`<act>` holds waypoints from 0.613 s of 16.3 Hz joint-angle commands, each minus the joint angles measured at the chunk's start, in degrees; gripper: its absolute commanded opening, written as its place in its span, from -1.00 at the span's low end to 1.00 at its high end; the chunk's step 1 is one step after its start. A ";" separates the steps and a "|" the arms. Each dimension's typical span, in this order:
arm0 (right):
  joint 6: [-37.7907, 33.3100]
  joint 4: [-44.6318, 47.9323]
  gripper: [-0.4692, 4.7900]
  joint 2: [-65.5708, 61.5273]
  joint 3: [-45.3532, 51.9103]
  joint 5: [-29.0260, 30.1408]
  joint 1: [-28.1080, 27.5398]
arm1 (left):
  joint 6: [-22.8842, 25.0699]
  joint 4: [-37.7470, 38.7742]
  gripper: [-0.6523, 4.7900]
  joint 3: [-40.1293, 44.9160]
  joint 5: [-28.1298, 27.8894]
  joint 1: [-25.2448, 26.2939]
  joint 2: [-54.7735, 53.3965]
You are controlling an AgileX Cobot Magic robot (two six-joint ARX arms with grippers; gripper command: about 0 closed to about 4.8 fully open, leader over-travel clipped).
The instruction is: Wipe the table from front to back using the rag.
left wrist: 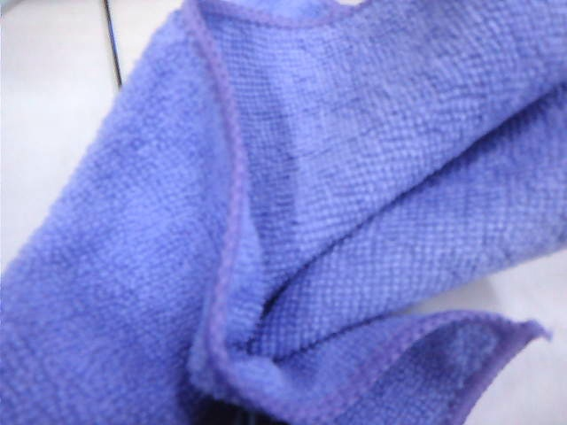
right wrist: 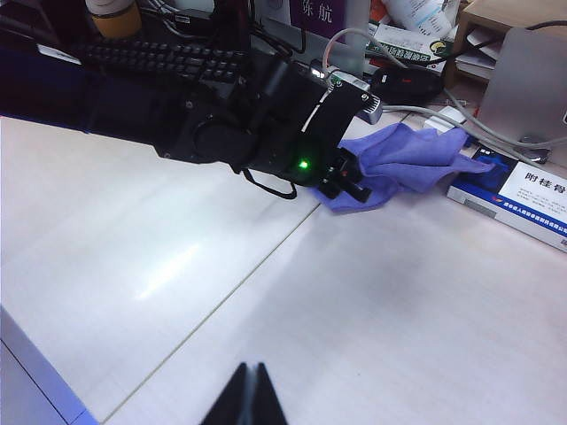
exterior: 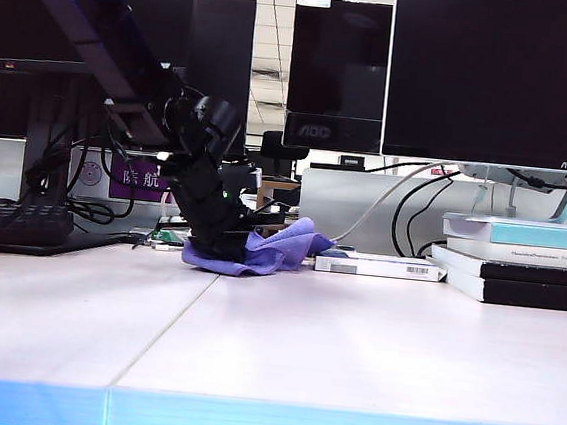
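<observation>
Pale off-white table (exterior: pixel 351 350) with a thin seam and a light blue front edge fills the exterior view; monitors, a keyboard (exterior: pixel 11 222) and stacked books (exterior: pixel 520 260) line its back edge. Near that back edge the left gripper (exterior: pixel 222 250) presses down on the rumpled lavender rag (exterior: pixel 270 251), jaws pinching the cloth.

Knobbly rag (left wrist: pixel 337 204) folds and a stitched hem fill the left wrist view, with bare table at the corners.

From the right wrist view, the right gripper (right wrist: pixel 249 396) hangs over the table's front part, fingers pressed together and empty, well apart from the rag (right wrist: pixel 407 164). Here too a flat box (right wrist: pixel 523 199) beside the rag shows clearly.
</observation>
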State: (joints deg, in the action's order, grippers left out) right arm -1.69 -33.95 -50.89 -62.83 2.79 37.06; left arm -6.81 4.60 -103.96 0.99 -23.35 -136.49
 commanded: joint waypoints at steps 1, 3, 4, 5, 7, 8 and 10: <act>-0.15 0.74 -0.81 0.13 -0.20 0.11 0.02 | 1.64 5.18 -0.78 0.22 0.74 -1.27 1.53; -0.15 0.76 -0.81 0.13 -0.20 0.11 0.02 | 2.29 6.05 -0.78 0.22 0.72 -2.45 2.25; -0.15 0.74 -0.81 0.13 -0.20 0.11 0.02 | 2.27 6.25 -0.78 0.22 0.74 -2.54 2.36; -0.15 0.76 -0.81 0.13 -0.20 0.11 0.02 | 2.29 7.41 -0.78 0.24 0.72 -2.89 2.84; -0.15 0.74 -0.81 0.13 -0.20 0.11 0.02 | 2.19 7.98 -0.78 0.87 0.72 -2.93 3.67; -0.15 0.76 -0.81 0.13 -0.20 0.11 0.02 | 2.01 6.78 -0.78 2.38 0.68 -2.93 4.46; -0.15 0.76 -0.81 0.13 -0.20 0.11 0.02 | 1.88 2.14 -0.78 8.04 0.37 -2.93 6.99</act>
State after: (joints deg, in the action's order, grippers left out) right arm -1.69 -33.95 -50.89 -62.83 2.76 37.04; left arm -4.78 9.37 -98.56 1.48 -26.13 -131.07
